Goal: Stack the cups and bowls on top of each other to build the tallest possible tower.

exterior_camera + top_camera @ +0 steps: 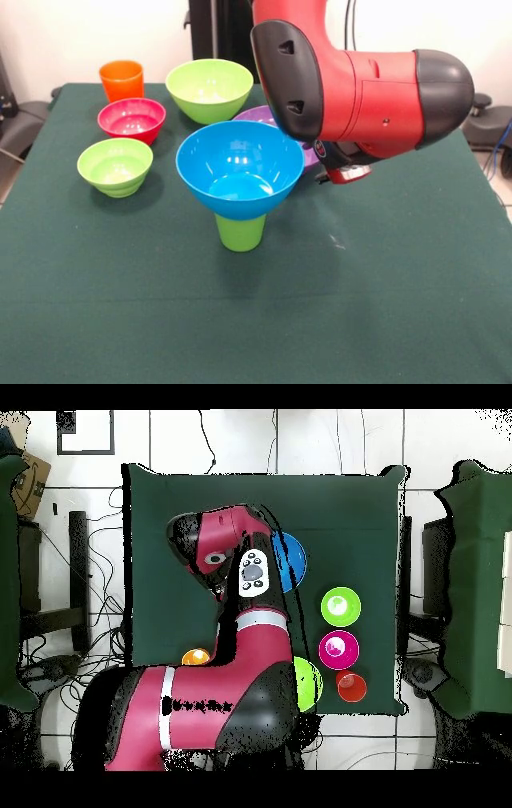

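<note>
Front view: blue bowl (239,170) sits on an upright green cup (240,231) at table (384,304) centre, forming the tower; purple bowl (260,116) at its 1 o'clock. Gripper hidden behind the arm (360,96); jaw state cannot be told. Overhead view alone shows an orange-yellow cup (196,656).

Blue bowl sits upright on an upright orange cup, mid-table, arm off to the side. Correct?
Not quite: the cup under the blue bowl is yellow-green, not orange, as the front view shows. The orange cup stands apart at the table's far corner.
</note>
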You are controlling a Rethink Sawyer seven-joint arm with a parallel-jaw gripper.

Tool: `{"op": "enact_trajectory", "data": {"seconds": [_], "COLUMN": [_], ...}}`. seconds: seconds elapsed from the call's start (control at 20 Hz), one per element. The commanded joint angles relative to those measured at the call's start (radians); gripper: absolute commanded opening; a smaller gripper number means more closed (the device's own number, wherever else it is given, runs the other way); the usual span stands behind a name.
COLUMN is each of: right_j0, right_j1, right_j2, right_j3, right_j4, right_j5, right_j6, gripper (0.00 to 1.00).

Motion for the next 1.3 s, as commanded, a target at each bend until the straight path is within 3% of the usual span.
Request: {"op": "enact_trajectory", "data": {"seconds": [0.05,1.3], "right_j0": [-0.074,-0.053], "right_j1": [-0.037,-0.037], "right_j2": [0.082,0.097], "right_j3": [0.077,0.106], "right_j4": [0.026,0.036], "right_j5": [-0.089,-0.133], "right_j6": [0.118,0.188], "gripper": [1.00,1.00]}}
